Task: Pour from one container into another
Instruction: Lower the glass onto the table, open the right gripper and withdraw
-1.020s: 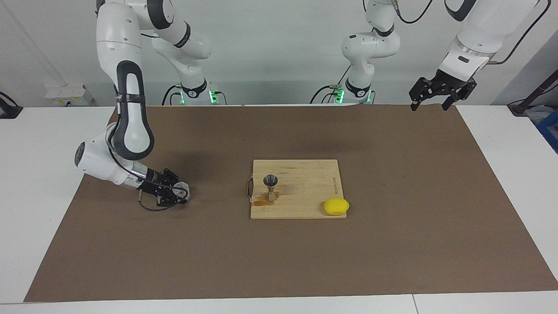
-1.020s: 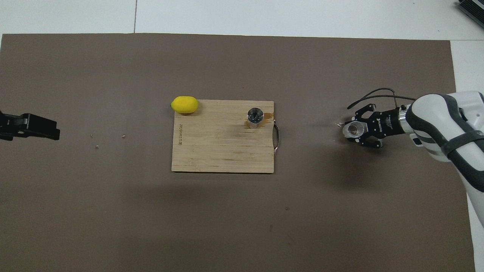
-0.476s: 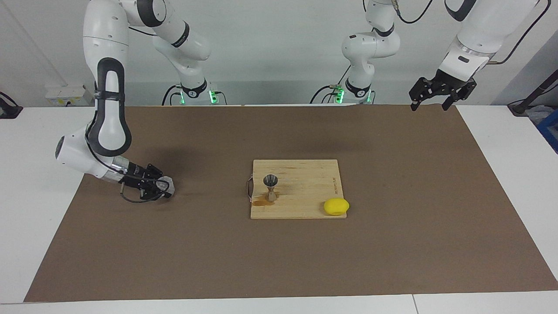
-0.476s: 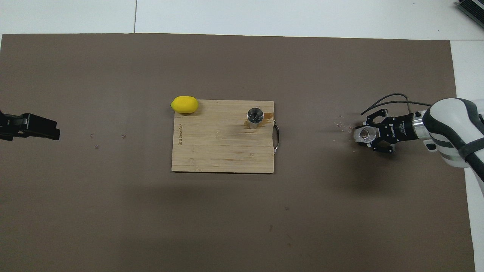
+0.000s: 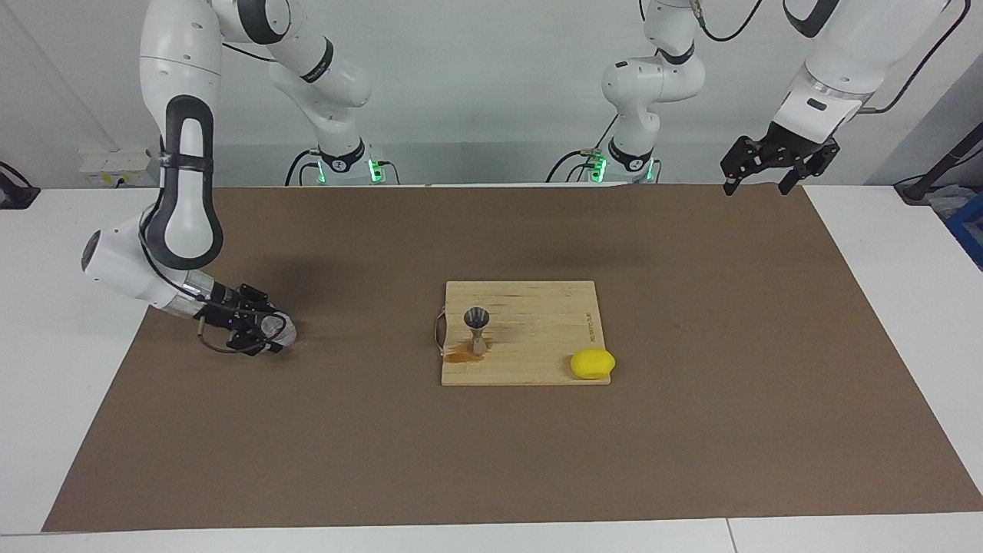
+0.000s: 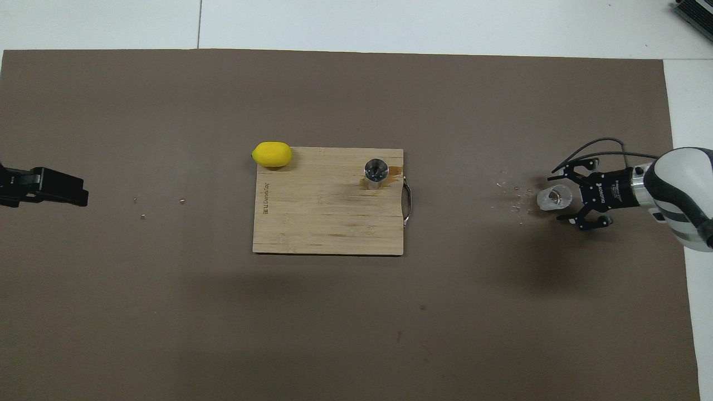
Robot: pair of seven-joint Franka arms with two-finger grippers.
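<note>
The clear glass tumbler (image 5: 279,329) (image 6: 552,198) rests on the brown mat toward the right arm's end of the table. My right gripper (image 5: 267,329) (image 6: 563,199) lies low over the mat with its fingers spread to either side of the glass, open. The metal jigger (image 5: 477,327) (image 6: 376,172) stands upright on the wooden board (image 5: 537,322) (image 6: 323,217), near the board's handle. My left gripper (image 5: 757,180) (image 6: 50,189) waits open, raised over the mat's edge at the left arm's end.
A yellow lemon (image 5: 592,363) (image 6: 272,154) sits at the board's corner farther from the robots. A brown stain (image 5: 461,355) marks the board beside the jigger. Small spilled bits (image 6: 513,195) lie on the mat between the glass and the board.
The right arm carried the glass farther toward its own end of the table, away from the board, and its fingers have spread apart from the glass. The left arm stayed still.
</note>
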